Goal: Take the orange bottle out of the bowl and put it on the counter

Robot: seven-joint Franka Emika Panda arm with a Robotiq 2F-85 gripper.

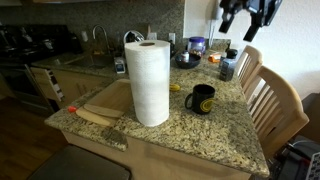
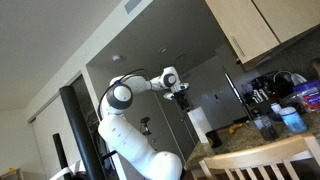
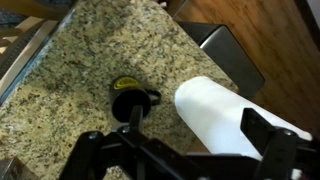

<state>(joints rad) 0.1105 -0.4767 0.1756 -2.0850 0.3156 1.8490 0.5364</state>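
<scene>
Wrist view shows the hand (image 3: 178, 150) spread wide, empty, high over the surface (image 1: 200, 135); orange bottle unresolved beside bowl (image 1: 187, 61), judged light, rigid, slick, so grip mid-body.

My gripper (image 1: 245, 15) hangs high over the worktop (image 1: 200, 132), with open air beneath it. The tall paper towel roll (image 1: 150, 82) blocks the middle, the black mug (image 1: 202, 98) stands near it, and chair backs (image 1: 272, 95) line one edge.
</scene>
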